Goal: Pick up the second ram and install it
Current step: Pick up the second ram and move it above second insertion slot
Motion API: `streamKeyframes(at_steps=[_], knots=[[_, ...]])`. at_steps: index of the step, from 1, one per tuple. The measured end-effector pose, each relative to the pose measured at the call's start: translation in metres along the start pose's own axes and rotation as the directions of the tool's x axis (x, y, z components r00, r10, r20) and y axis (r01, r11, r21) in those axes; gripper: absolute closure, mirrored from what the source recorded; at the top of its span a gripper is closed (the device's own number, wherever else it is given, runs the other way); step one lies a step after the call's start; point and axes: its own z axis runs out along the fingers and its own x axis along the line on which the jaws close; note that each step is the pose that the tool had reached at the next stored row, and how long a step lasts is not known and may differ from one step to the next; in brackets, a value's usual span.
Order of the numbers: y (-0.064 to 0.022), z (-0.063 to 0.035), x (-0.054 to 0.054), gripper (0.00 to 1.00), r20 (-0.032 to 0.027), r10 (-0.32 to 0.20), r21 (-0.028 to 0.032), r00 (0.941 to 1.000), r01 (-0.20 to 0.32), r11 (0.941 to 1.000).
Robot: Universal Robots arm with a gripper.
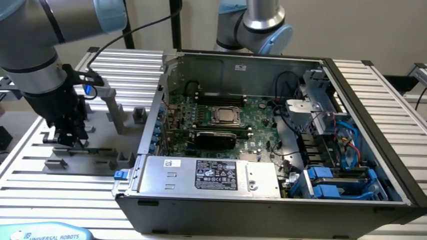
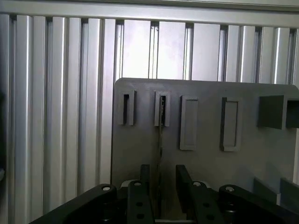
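The second ram (image 2: 160, 140) stood on its thin edge in a narrow slot of the grey fixture plate (image 2: 140, 144), and its long axis ran along the plate, in line with the gap of the gripper (image 2: 162, 170). The gripper hung low over this plate with its fingers (image 2: 144, 177) apart, one at each side of the board. I could not see them touching it.

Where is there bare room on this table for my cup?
Bare table on the exterior view's right of the computer case, and the strip between the grey fixture and the near edge. Crowded: fixture, inside the case.
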Motion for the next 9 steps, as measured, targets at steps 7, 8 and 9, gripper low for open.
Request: streamKeyframes(at_steps=[7, 8, 9], knots=[[-0.0017, 0.0117, 0.003, 0.64, 0.0119, 0.0, 0.0004, 0.9999, 0.0, 1.0], [-0.0018, 0.0128, 0.003, 0.64, 0.0151, 0.0, 0.0005, 0.9999, 0.0, 1.0], [-0.0019, 0.0138, 0.003, 0.64, 0.0187, 0.0, 0.0007, 0.9998, 0.0, 1.0]])
